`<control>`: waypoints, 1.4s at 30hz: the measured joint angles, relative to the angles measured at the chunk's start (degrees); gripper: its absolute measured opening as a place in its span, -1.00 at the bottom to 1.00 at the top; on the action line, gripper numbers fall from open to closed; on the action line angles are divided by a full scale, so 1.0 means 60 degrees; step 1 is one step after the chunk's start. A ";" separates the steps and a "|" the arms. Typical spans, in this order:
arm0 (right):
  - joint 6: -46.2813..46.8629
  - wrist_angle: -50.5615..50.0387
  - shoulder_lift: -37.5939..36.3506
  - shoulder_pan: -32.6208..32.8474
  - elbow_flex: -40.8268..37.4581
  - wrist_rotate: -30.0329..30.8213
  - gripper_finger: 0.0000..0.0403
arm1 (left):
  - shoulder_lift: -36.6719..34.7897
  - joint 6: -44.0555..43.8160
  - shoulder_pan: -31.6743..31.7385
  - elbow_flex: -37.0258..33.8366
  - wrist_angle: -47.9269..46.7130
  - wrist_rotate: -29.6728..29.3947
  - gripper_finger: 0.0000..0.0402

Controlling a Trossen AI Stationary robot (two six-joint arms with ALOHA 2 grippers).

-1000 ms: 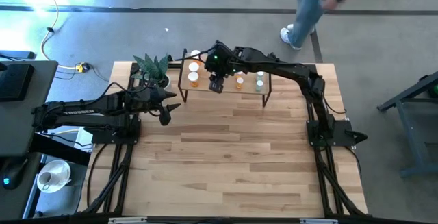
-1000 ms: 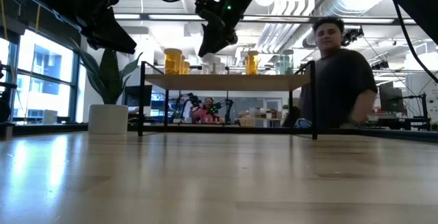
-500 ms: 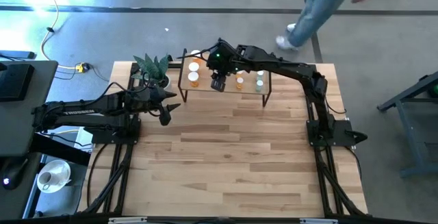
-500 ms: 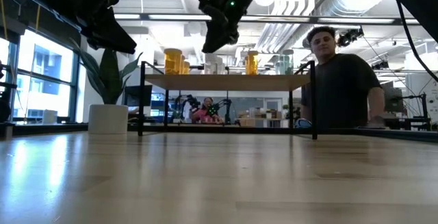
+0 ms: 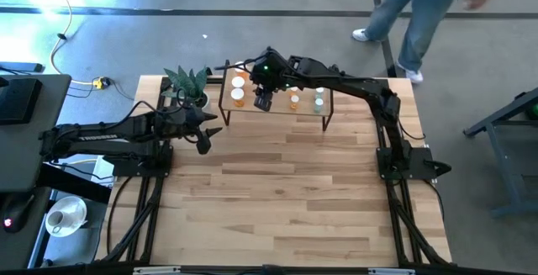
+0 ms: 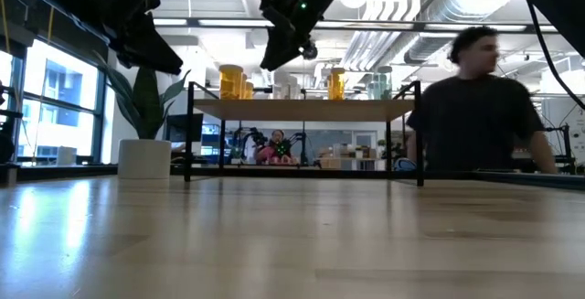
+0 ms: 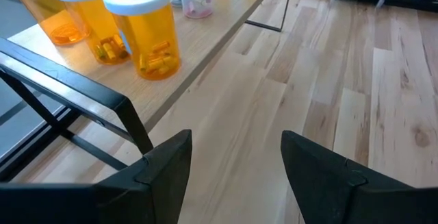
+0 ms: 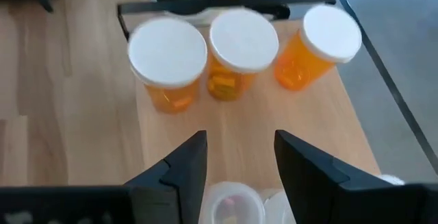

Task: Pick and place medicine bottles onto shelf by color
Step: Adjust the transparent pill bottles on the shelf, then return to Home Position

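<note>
The medicine bottles (image 5: 238, 89) all stand upright on the shelf (image 5: 298, 113), caps up. Three big orange bottles (image 8: 168, 72) stand in a row at the shelf's plant end. Two clear bottles (image 8: 231, 203) sit near the shelf's middle. A small orange bottle (image 5: 294, 101) comes next, and pale green bottles (image 5: 319, 100) stand near the far end.

The right gripper (image 5: 264, 100) hangs over the shelf, just past the big orange row, nearly above the clear bottles. Its jaws are partly open and hold nothing. The orange row lies ahead of the jaws, and the bottles stand close together, so there is little room between them.

The left gripper (image 5: 204, 139) waits off the shelf, near its plant-end leg, over the surface. Its jaws are open and empty. I see no bottle left on the surface.

The potted plant (image 5: 189, 83) stands beside the shelf's end. A person (image 5: 420, 10) walks behind the surface.
</note>
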 joint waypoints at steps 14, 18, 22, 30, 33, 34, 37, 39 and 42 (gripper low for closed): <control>-0.0080 -0.0382 0.0168 0.0009 -0.0004 0.0788 -0.19 | 0.0080 -0.0007 -0.0004 0.0000 -0.0004 0.0004 0.06; -0.0095 -0.0442 0.0168 0.0011 -0.0004 0.0794 -0.19 | 0.0080 -0.0009 -0.0004 0.0000 0.0000 0.0004 0.06; -0.0096 -0.0638 0.0168 0.0020 -0.0004 0.0901 -0.19 | 0.0078 -0.0007 -0.0004 0.0000 -0.0002 0.0004 0.06; -0.0105 -0.0723 0.0150 0.0022 -0.0004 0.0914 -0.19 | 0.0077 -0.0007 -0.0004 0.0000 0.0000 0.0004 0.06; -0.0175 -0.0746 0.0147 0.0030 0.0017 0.0914 -0.19 | 0.0077 -0.0007 0.0000 0.0000 0.0000 0.0004 0.06; -0.0175 -0.0885 0.0150 0.0036 0.0127 0.0911 -0.19 | 0.0077 -0.0007 0.0000 0.0000 0.0000 0.0004 0.06; -0.0175 -0.1196 0.0130 0.0071 0.0620 0.0905 -0.19 | 0.0077 -0.0007 0.0000 0.0000 0.0000 0.0004 0.06; -0.0176 -0.1580 0.0130 0.0108 0.1059 0.0891 -0.19 | 0.0077 0.0015 -0.0001 0.0000 0.0000 0.0007 0.06; -0.0186 -0.2089 0.0125 0.0174 0.1814 0.0871 -0.19 | 0.0039 0.0138 0.0000 0.0000 0.0000 0.0036 0.06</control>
